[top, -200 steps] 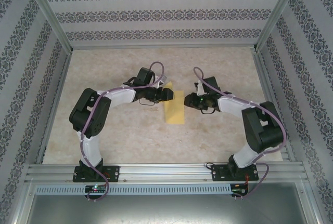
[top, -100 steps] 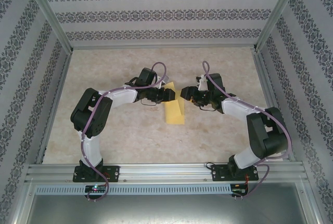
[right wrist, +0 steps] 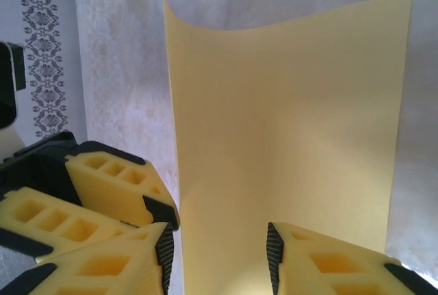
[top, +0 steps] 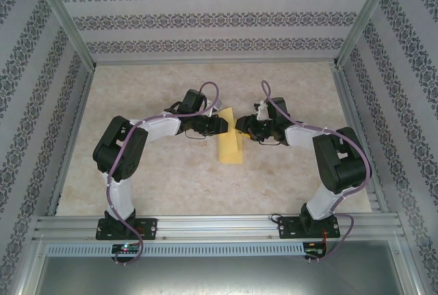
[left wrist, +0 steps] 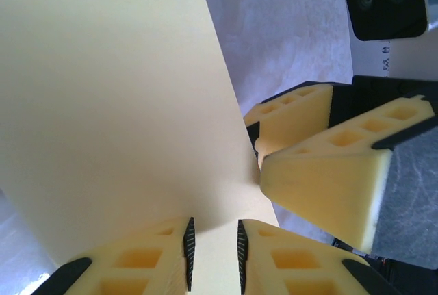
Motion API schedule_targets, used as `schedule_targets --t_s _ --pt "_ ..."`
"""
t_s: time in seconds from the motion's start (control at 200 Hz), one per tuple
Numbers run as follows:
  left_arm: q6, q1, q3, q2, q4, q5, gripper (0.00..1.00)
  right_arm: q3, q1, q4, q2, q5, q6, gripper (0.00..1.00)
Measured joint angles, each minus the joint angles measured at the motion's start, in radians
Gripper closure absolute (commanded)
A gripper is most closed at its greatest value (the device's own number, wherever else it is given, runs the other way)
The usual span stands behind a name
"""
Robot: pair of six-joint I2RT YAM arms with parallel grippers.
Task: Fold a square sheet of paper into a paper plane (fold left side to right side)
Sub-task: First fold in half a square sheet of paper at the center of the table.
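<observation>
Thin smooth yellow paper sheet (top: 230,148), narrow rectangle, long axis 12–6 o'clock, 12 o'clock end curled upward. Narrow gap at left gripper (left wrist: 215,257); right gripper (right wrist: 219,257) part open astride it.

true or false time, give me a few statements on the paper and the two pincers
1. The paper is yellow. True.
2. The left pincer and right pincer face each other at the paper's far half. True.
3. The paper is already a pointed dart. False: it is a narrow rectangle.
4. The right pincer is pressed shut. False: it is open, with the paper in its gap.
</observation>
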Motion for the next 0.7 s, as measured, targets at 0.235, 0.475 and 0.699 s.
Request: schedule_targets --t_s 0.235,0.475,0.699 --pt "0.003 0.000 0.000 0.000 -0.001 -0.002 0.73 0.017 0.008 0.018 0.033 -0.020 0.022 0.92" --pt "0.009 -0.001 -0.014 -0.024 -0.015 -0.061 0.51 0.018 0.007 0.000 0.033 -0.011 0.006 1.00" --pt "-0.002 -0.010 -0.050 -0.142 -0.085 -0.202 0.46 0.018 0.007 -0.077 0.033 0.051 -0.044 1.00"
